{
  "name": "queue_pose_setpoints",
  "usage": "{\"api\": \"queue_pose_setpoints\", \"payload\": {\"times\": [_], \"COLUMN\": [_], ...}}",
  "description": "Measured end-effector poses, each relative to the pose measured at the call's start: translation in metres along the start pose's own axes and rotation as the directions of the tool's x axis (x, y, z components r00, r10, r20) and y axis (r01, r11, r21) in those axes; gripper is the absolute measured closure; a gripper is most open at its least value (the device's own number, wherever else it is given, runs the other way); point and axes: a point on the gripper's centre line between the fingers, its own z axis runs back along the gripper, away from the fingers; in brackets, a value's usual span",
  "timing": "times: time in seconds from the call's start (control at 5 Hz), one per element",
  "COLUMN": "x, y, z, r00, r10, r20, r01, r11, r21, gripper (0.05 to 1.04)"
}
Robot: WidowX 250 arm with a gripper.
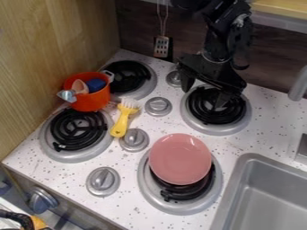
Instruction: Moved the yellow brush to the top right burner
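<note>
Currently, pincer [205, 93] is over the far right burner [196, 126], angled down from the far edge of the scene. Fingers spread wide apart, one toward the burner's left rim, the other over the black coils; grip empty. Cannot tell whether the tips touch the burner.

Yellow brush [121, 123] lies on the counter [144, 168], left of centre, just right of the near left burner [50, 150]. Pale bristles point to the far side, handle end toward the near side, close to a grey knob [134, 139]. Brush is well apart from the pincer.

Red pot [91, 102] at the left, between near left and far left [144, 92] burners, holding a blue item [96, 85] and other small pieces. Pink plate [180, 158] sits on the near right burner [146, 191], coils showing past its near edge. Slotted spatula [162, 46] hangs at the far side. Sink [240, 179] at near right, faucet [298, 85] farther back.
</note>
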Motion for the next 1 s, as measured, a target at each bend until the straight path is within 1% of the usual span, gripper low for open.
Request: {"api": "queue_pose_setpoints", "payload": {"times": [0.2, 0.4, 0.6, 0.8, 1.0], "x": [-0.007, -0.015, -0.019, -0.024, -0.025], "y": [-0.001, 0.016, 0.034, 0.053, 0.064], "z": [-0.010, -0.021, -0.028, -0.036, -0.049], "r00": [1.000, 0.996, 0.977, 0.942, 0.908], "r10": [-0.004, 0.090, 0.213, 0.334, 0.419], "r20": [-0.029, -0.008, -0.001, -0.027, -0.017], "r01": [0.004, -0.090, -0.212, -0.326, -0.406], "r11": [1.000, 0.996, 0.975, 0.933, 0.889], "r21": [0.004, 0.010, 0.068, 0.152, 0.212], "gripper": [0.082, 0.082, 0.082, 0.082, 0.082]}}
